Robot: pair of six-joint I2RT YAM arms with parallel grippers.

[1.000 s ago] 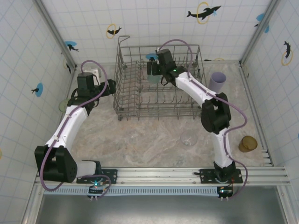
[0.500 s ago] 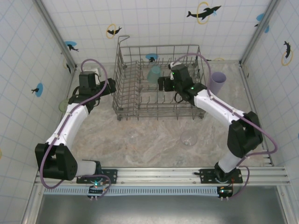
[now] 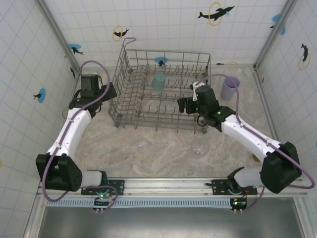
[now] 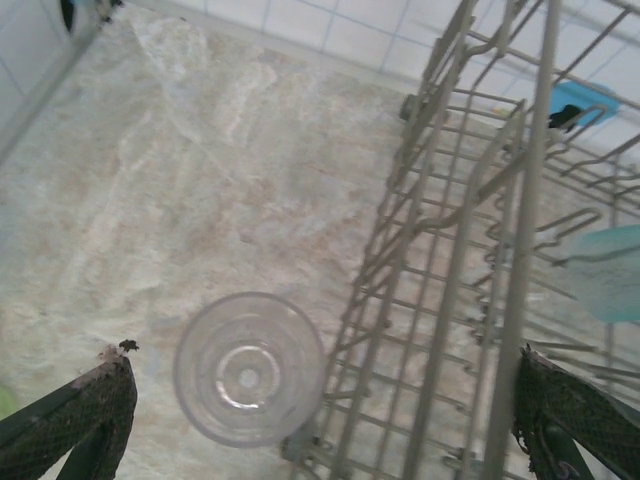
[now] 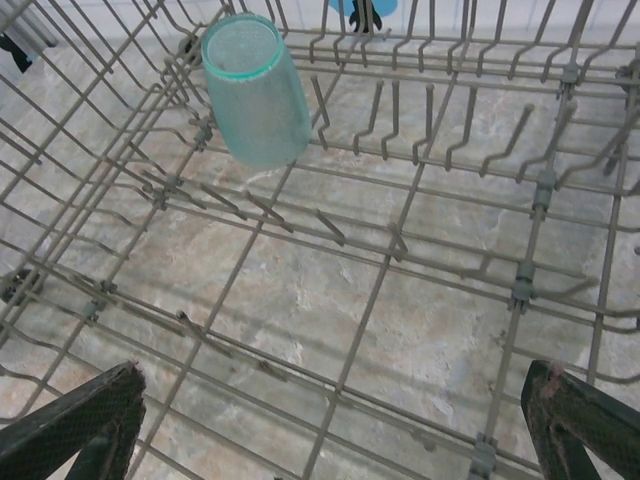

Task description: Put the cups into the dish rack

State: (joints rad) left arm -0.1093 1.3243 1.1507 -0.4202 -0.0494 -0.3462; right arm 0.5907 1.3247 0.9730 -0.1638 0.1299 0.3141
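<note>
The dish rack (image 4: pixel 529 200) is grey metal wire with a matt finish. The teal cup (image 5: pixel 256 90) is translucent, frosted-looking plastic, and the clear cup (image 4: pixel 248 367) is smooth, glossy, colourless plastic. The table surface (image 4: pixel 180 180) is smooth, with a marbled stone pattern.

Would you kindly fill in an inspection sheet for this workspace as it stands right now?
Surface: marbled table top, no spills seen.
Job's things: dish rack holds one teal cup, tilted against the tines. Lavender cup stands on the table right of the rack. Clear cup sits in front of it. Second clear cup sits upright beside the rack's left wall.
Clutter: nothing seen.
End effectors: left end effector open, at the rack's left wall. Right end effector open and empty, over the rack.
Cables: left purple cable and right purple cable each loop above their arm.
Surroundings: tiled walls with a dolphin sticker; metal rail at the near edge.
</note>
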